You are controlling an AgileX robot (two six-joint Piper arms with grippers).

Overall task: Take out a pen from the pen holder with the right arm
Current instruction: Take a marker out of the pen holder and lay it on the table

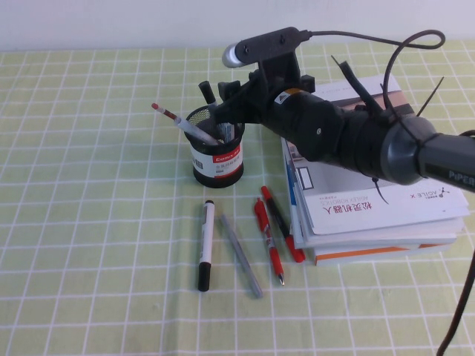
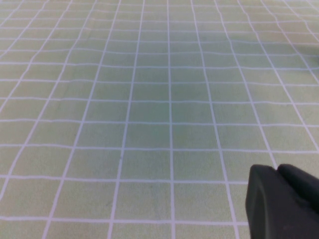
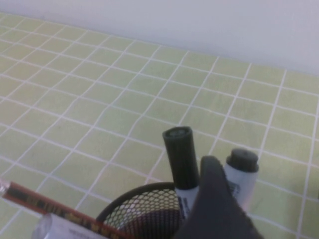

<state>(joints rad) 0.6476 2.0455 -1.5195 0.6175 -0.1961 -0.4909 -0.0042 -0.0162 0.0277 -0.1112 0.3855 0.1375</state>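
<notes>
A black mesh pen holder with a red and white label stands mid-table. A red-tipped pen leans out of it to the left. Two markers stand in it: a black-capped one and a white-bodied one. My right gripper hovers at the holder's far rim, open. One of its fingers sits between the two markers; the other finger is out of sight. Nothing is held. My left gripper is shut over bare cloth and does not appear in the high view.
On the green checked cloth in front of the holder lie a black and white marker, a grey pen and two red pens. A stack of books lies to the right, under my right arm.
</notes>
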